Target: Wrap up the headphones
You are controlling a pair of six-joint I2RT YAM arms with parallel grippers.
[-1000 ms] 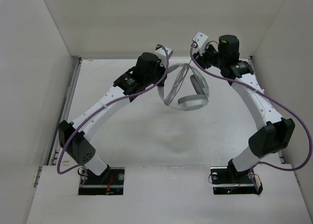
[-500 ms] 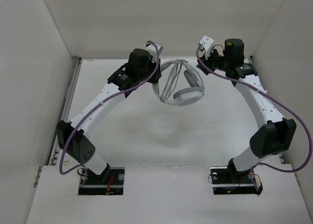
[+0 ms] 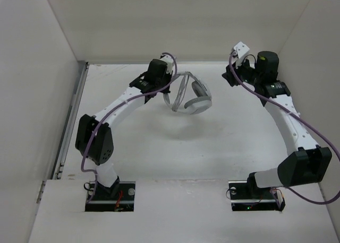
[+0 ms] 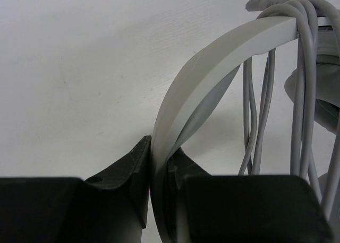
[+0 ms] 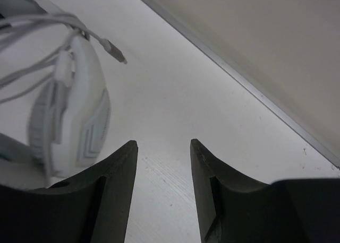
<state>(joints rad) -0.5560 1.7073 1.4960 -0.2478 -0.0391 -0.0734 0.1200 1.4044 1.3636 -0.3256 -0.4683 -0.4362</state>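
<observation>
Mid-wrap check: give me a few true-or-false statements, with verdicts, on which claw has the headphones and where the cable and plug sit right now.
1. The left claw is shut on the headband of the headphones. True.
2. The right claw grips an earcup. False: it is open and empty, apart from the headphones.
3. Several loops of the cable hang over the headband. True.
4. The plug is pinched in the right claw. False: it sticks out free above the earcup, touching neither claw.
</observation>
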